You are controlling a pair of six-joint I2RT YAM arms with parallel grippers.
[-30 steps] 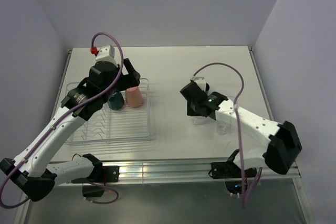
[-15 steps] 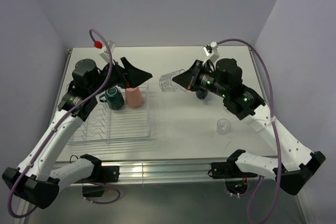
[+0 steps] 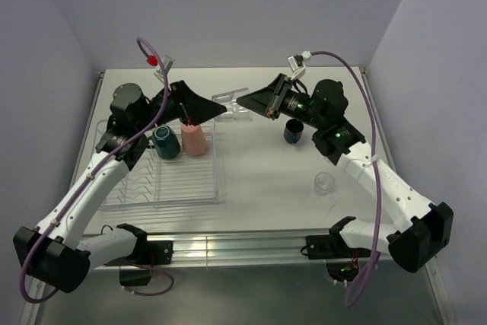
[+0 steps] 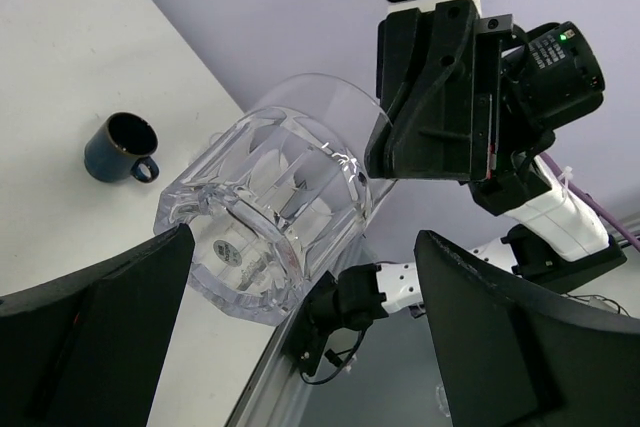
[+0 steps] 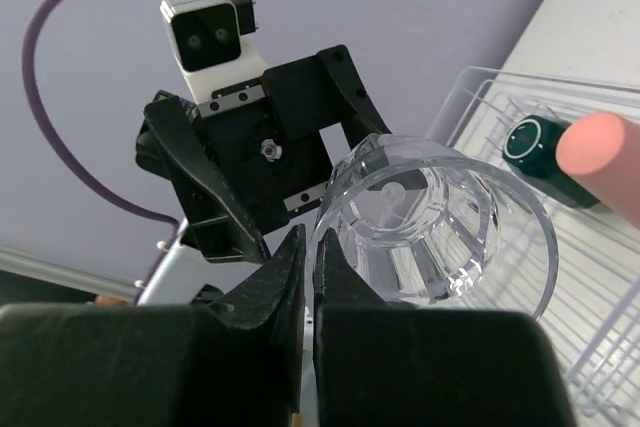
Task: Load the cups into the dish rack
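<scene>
My right gripper point(image 3: 253, 101) is shut on the rim of a clear glass point(image 3: 232, 104) and holds it on its side in the air above the table. In the right wrist view the fingertips point(image 5: 312, 265) pinch that glass point(image 5: 440, 217) by its rim. My left gripper point(image 3: 215, 109) is open, with its fingers either side of the glass's base point(image 4: 265, 217); I cannot tell if they touch. The teal mug point(image 3: 165, 143) and the pink tumbler point(image 3: 194, 141) stand in the dish rack point(image 3: 163, 188). The navy mug point(image 3: 294, 132) and another clear glass point(image 3: 325, 183) stand on the table.
The rack fills the left part of the table, with bare ribs in its front half. The grey walls close in on the back and both sides. A metal rail point(image 3: 251, 245) runs along the near edge.
My right gripper has lifted the clear glass from the table and carried it up and left. My left gripper has swung up from the rack to meet its base.
</scene>
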